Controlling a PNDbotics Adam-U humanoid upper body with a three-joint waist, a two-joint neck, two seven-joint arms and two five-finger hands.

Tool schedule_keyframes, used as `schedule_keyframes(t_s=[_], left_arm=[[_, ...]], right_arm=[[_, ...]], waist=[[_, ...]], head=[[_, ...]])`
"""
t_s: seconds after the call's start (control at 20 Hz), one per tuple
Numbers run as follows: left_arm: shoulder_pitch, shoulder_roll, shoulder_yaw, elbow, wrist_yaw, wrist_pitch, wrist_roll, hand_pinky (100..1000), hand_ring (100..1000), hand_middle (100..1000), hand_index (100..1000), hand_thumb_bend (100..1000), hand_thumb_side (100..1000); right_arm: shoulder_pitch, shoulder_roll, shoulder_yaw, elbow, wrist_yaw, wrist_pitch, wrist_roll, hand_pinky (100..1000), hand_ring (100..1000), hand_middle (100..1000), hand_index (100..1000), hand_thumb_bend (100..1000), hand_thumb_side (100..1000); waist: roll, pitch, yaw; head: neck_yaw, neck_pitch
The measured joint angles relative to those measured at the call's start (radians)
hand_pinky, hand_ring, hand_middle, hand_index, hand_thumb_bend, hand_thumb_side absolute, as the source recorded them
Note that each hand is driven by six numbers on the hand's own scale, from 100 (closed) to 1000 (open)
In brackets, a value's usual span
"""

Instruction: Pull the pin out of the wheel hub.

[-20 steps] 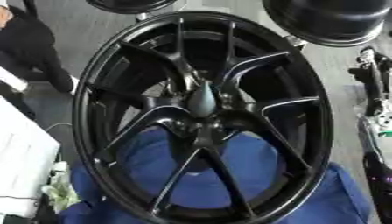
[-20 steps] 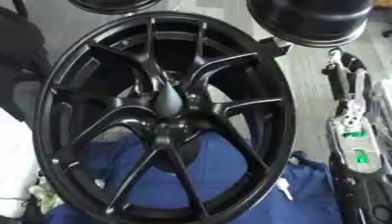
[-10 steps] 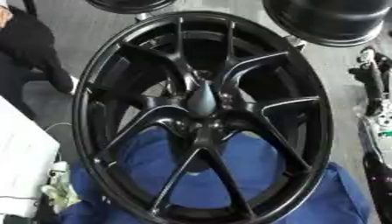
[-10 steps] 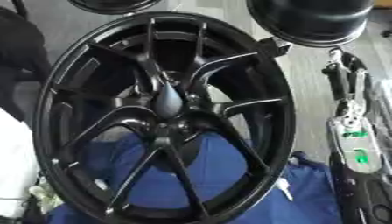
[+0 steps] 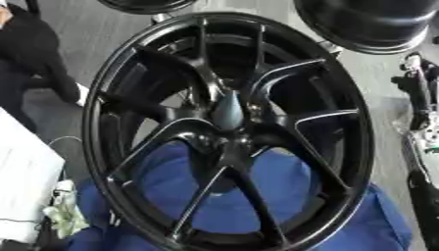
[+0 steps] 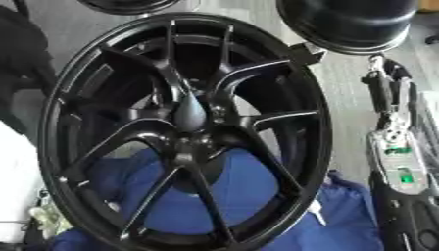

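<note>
wheel hub fills the view, pin upright at its centre

only the right hand shows, at the right edge; best to pinch the grey pin low and draw it straight along its axis, clear of the spokes.

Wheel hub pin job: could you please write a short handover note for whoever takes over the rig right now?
Left robot hand: not in view.
Right robot hand: by the right edge, apart from the wheel, holding nothing; open or shut cannot be told.
Things: the black wheel stands tilted on a blue cloth. The dark tapered pin sits in the hub at the centre, where the spokes meet.
Done: nothing yet; the pin is in place and untouched.
Left: bring a hand to the hub, grasp the pin and pull it out.
</note>
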Motion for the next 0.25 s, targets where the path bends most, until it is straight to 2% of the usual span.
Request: schedule_keyframes(t_s=[0.1,0.25], left_arm=[[0.010,-0.053,-0.010,0.014,0.065,-0.054,0.050,707,724,669,735,162,838],[0.024,-0.109,-0.020,0.038,0.099,-0.133,0.084,708,734,684,748,202,848]], right_arm=[[-0.003,0.001,0.000,0.000,-0.002,-0.002,-0.002,784,646,685,768,100,728],[-0.003,0.006,0.000,-0.001,-0.010,-0.006,-0.010,784,648,687,769,100,732]], waist=[[-0.004,0.000,-0.001],[-0.009,0.000,-0.002]], head=[[0.000,-0.003],[0.001,-0.008]])
